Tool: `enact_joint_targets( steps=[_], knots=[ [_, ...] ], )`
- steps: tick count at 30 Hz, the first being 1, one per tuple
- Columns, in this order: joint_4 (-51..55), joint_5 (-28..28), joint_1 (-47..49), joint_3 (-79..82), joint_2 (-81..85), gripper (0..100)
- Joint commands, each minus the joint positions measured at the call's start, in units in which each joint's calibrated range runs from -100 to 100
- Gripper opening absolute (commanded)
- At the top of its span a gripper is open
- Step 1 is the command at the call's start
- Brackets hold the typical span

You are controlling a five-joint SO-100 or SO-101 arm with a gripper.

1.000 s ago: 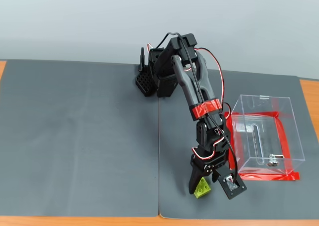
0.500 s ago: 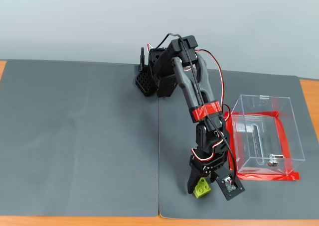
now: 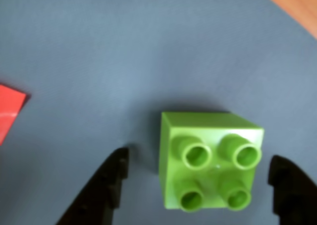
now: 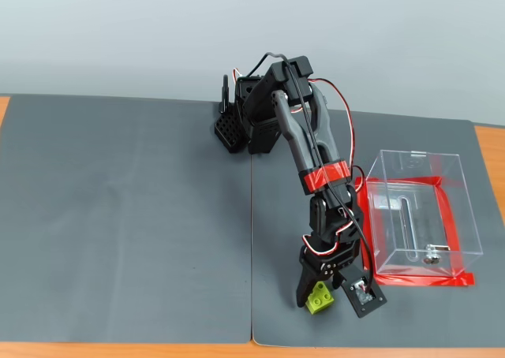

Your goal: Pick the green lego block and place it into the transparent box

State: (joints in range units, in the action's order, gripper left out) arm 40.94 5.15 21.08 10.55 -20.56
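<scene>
Step in hand: the pick. The gripper (image 4: 331, 291) hangs low over the near edge of the tabletop (image 4: 126, 216), and by the look of it the grasp itself has not yet been made.
Jaws: about half open. In the wrist view the gripper (image 3: 200, 168) has one black finger to the left of the brick and one to the right, with a visible gap of grey mat on each side. They hold nothing.
Green lego block: the green lego block (image 3: 210, 160) sits studs-up on the tabletop between the two fingers, nearer the right one in the wrist view. In the fixed view the green lego block (image 4: 320, 297) shows just below the wrist, close to the front edge of the mat.
Next move, as a judgement: the jaws likely need to settle a little lower and close squarely on the block's side faces. The block sits slightly skewed to the fingers, so it may twist as they close. After that comes a lift and a swing to the right in the fixed view.
Transparent box: the transparent box (image 4: 465, 216) stands to the right of the arm, apart from the block, on a red tape outline (image 4: 426, 279).
Box contents: no block inside. Only a small metal piece (image 4: 432, 255) shows near its floor.
</scene>
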Motion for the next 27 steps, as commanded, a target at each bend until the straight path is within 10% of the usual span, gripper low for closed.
enact_joint_targets(
  steps=[1, 13, 27],
  knots=[
    [-0.4, -0.23, -1.12, -2.55, 0.68, 32],
    [-0.31, -0.23, -1.34, -2.55, 0.68, 4],
    [0.12, 0.19, -1.27, -1.82, 10.01, 3]
  ],
)
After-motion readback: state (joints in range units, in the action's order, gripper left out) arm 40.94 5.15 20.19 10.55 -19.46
